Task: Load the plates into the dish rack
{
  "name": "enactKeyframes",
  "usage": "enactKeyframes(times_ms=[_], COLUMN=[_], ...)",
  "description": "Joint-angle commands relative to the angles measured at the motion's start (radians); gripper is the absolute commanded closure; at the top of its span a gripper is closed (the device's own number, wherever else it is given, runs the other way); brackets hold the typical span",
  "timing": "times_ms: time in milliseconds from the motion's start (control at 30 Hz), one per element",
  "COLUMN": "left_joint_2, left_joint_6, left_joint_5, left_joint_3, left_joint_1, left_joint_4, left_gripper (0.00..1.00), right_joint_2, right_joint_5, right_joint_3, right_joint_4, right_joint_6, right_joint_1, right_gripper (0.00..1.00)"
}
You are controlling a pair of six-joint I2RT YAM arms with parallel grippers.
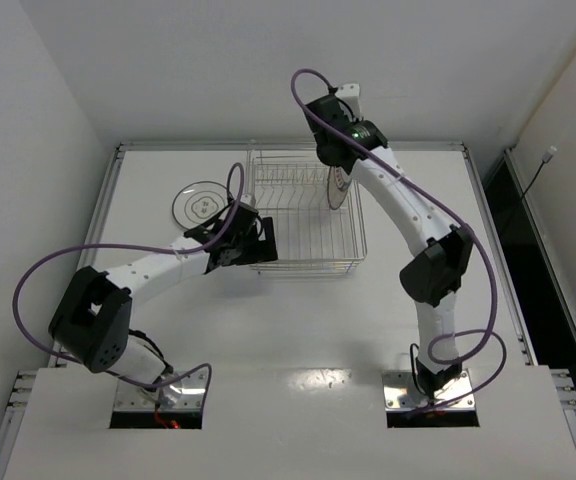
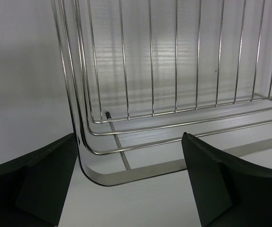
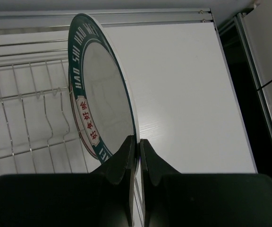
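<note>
While the right gripper point(image 1: 340, 160) hangs over the dish rack point(image 1: 303, 215), its jaws are pinched to a narrow slit on the teal-rimmed plate point(image 1: 338, 187). The plate stands on edge at about three o'clock within the rack, close to the right wall. Seen from the right wrist, the two dark fingers point(image 3: 123, 163) clamp the plate's rim at its six o'clock point, one on each face. The disc rises away from them toward twelve o'clock, its lettered band and pale centre facing nine o'clock, where the wire prongs stand. Whether its far edge sits in a slot or hangs just above the wires cannot be told. The left gripper point(image 1: 253, 245) sits low at the rack's seven o'clock corner, just outside the wire, with its jaws spread wide and nothing between them. From its own wrist camera the rounded corner of the rack's base band and the upright side wires fill the gap between the two pads, close in front but not touching either. A second plate, the dark-rimmed plate point(image 1: 200, 205), lies flat on the white table point(image 1: 268, 330) at nine o'clock of the rack, just beside it. It is at roughly ten o'clock from the left gripper, apart from its fingers.
</note>
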State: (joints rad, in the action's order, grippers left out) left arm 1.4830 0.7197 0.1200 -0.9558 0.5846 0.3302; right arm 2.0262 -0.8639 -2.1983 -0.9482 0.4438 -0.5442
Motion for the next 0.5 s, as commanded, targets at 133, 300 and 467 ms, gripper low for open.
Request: enactKeyframes(times_ms=[133, 300, 467], left_joint_2=[-0.091, -0.144, -0.207], left_joint_6=[0.012, -0.008, 0.007], left_joint_5=[0.043, 0.099, 0.208], left_joint_3=[-0.110, -0.178, -0.215], left_joint_1=[0.017, -0.003, -0.048], left_joint_4=[0.105, 0.168, 0.224], left_gripper=[0.09, 0.07, 0.06], right_joint_2=[0.037, 0.084, 0.150], right_joint_5=[-0.104, -0.104, -0.095], right_joint_3=[0.027, 0.077, 0.077], right_joint_4=[0.156, 0.190, 0.181], right_joint_6=[-0.054, -0.042, -0.033], right_joint_1=[-0.020, -0.030, -0.048], right_gripper=[1.00, 1.00, 1.00])
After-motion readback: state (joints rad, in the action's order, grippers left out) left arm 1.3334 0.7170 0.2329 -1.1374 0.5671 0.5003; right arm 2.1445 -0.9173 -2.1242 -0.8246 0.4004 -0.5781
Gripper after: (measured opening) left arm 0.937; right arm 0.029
